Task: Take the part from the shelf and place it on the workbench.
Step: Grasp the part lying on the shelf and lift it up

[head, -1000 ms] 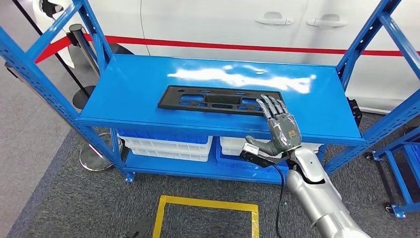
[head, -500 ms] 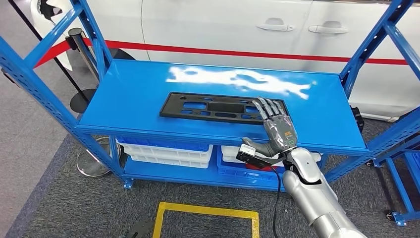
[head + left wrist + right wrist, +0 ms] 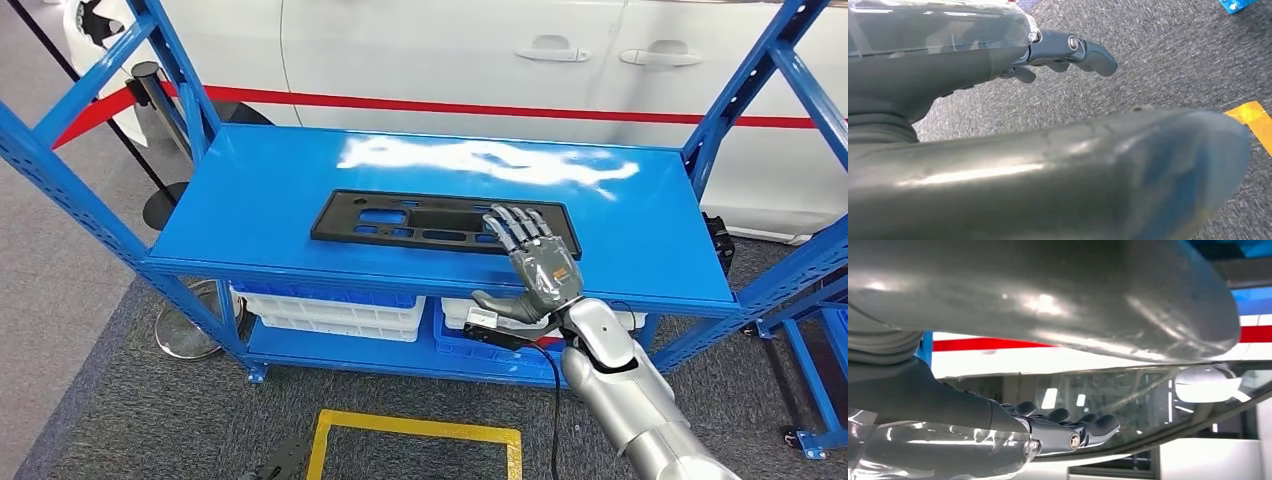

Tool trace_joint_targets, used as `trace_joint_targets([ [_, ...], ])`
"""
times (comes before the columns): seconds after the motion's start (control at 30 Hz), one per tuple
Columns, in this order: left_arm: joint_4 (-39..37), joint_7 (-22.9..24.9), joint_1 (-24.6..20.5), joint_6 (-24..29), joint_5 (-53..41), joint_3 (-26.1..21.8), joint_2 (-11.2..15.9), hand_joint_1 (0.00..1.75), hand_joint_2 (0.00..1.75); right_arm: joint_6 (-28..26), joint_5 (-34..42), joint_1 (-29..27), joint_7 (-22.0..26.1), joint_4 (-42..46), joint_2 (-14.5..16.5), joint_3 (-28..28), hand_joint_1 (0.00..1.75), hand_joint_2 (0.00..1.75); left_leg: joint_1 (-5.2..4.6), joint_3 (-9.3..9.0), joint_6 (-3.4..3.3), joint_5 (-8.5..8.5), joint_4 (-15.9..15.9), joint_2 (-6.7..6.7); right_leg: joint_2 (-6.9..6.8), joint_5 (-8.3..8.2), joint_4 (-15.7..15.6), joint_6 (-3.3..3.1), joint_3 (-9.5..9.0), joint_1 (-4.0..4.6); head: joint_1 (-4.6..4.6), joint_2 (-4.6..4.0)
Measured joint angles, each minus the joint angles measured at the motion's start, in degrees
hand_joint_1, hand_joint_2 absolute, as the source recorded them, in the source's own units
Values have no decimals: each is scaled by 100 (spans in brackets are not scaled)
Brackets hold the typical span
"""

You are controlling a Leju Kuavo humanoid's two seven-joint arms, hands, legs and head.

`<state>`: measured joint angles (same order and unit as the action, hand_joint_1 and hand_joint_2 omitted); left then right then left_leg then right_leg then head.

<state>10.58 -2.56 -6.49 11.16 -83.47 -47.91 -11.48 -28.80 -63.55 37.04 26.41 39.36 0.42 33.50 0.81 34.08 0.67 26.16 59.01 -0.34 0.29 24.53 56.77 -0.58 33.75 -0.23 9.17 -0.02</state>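
**My right hand over the part's right end**

Black plastic part (image 3: 440, 222) lies flat mid-shelf on the blue shelf (image 3: 250, 190), slotted cutouts visible. My right hand (image 3: 535, 262) sits over its right end, fingers (image 3: 515, 228) straight and spread, thumb out below the shelf edge, gripping nothing. My left hand (image 3: 998, 55) hangs over grey carpet, fingers loosely apart, empty.
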Motion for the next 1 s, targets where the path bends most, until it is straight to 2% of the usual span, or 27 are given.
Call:
trace_joint_targets([
  [0.03,0,1,0,-1,0,0,0,0,0,-4,-95,12,-60,-5,36,75,0,0,-1,103,19,147,238,2,-5,-9,-24,-33,-17,-12,1,0],
  [0.1,0,4,4,-4,-2,0,1,0,0,-2,-286,27,-200,-27,102,231,0,0,0,460,41,527,1009,2,-11,0,-22,-74,-28,3,1,0],
  [0.13,0,9,10,-7,-3,0,1,0,0,3,-366,27,-262,-44,128,308,0,0,0,634,50,649,1362,2,-12,8,-14,-84,-29,12,1,0],
  [0.17,0,14,17,-8,-6,0,1,0,0,7,-430,27,-318,-63,154,383,0,0,0,729,54,659,1533,2,-11,19,-2,-89,-30,18,1,0],
  [0.2,0,19,21,-9,-8,0,1,0,0,10,-476,28,-363,-81,178,450,0,0,0,711,53,553,1471,3,-9,32,13,-90,-34,22,1,0],
  [0.23,0,21,22,-10,-10,0,1,0,0,12,-506,34,-392,-97,202,509,0,0,1,579,47,355,1179,5,-5,51,32,-84,-43,21,1,0],
  [0.27,0,22,21,-10,-14,0,1,0,0,15,-528,43,-413,-109,225,558,0,0,1,385,35,144,755,9,-1,76,56,-70,-52,21,1,0],
  [0.33,-1,23,14,-11,-25,1,-2,0,0,41,-586,82,-446,-132,254,643,0,0,-10,70,-8,-84,104,10,9,118,112,-24,-44,41,1,0],
  [0.37,-1,25,13,-11,-31,1,-4,0,0,71,-631,106,-471,-150,267,689,0,0,-17,14,-33,-98,-20,6,11,128,129,-2,-32,51,0,0],
  [0.43,-2,30,14,-7,-43,2,-8,0,0,158,-730,163,-545,-204,307,796,0,0,-23,16,-93,-99,-38,0,15,125,130,42,-16,58,-1,0],
  [0.5,-1,38,0,-3,-52,2,-10,0,0,255,-802,230,-625,-269,373,890,0,0,-5,12,-157,-125,-73,3,12,214,236,98,32,46,-1,0],
  [0.57,0,48,-28,-11,-66,11,-13,0,0,354,-849,318,-698,-351,452,976,0,0,13,8,-203,-142,-97,7,3,521,768,158,280,19,-2,0],
  [0.63,-1,61,-40,-21,-82,30,-19,0,0,427,-873,388,-749,-450,529,1054,0,0,13,14,-215,-142,-96,8,-1,843,1544,201,663,-7,-2,0],
  [0.67,-2,67,-40,-23,-86,38,-21,0,0,446,-880,406,-764,-497,562,1085,0,0,14,13,-213,-140,-95,6,-2,875,1760,211,783,-18,-2,0],
  [0.7,-2,74,-40,-23,-90,44,-22,0,0,458,-885,421,-776,-535,591,1110,0,0,14,10,-210,-137,-93,2,-3,789,1749,210,796,-27,-2,0],
  [0.73,-1,78,-42,-23,-90,46,-23,0,0,465,-890,440,-783,-566,615,1128,0,0,14,3,-203,-133,-91,-3,-3,604,1506,199,695,-32,-2,0],
  [0.77,-1,81,-44,-23,-92,49,-24,0,0,467,-892,467,-789,-592,639,1141,0,0,14,-8,-192,-125,-91,-8,-3,365,1095,175,508,-33,-2,0],
  [0.8,-1,82,-47,-25,-95,53,-26,0,0,468,-891,502,-794,-614,661,1148,0,0,8,-14,-177,-118,-91,-11,-1,193,686,148,309,-18,-1,0],
  [0.83,-2,83,-50,-29,-98,57,-28,0,0,472,-890,539,-804,-636,687,1152,0,0,2,-14,-156,-113,-90,-13,1,82,363,120,161,0,-1,0],
  [0.87,-2,84,-51,-33,-101,62,-31,0,0,485,-889,572,-823,-663,714,1156,0,0,-1,-10,-131,-111,-92,-12,4,42,177,98,80,21,-1,0],
  [0.9,-2,84,-50,-38,-102,67,-37,0,0,509,-888,601,-853,-695,744,1157,0,0,0,-5,-100,-113,-99,-11,10,61,128,80,64,42,0,0],
  [1.0,-2,85,-55,-43,-103,83,-49,0,0,613,-861,723,-980,-815,883,1163,0,131,7,16,0,-46,-39,-3,15,25,54,-6,46,18,1,0],
])
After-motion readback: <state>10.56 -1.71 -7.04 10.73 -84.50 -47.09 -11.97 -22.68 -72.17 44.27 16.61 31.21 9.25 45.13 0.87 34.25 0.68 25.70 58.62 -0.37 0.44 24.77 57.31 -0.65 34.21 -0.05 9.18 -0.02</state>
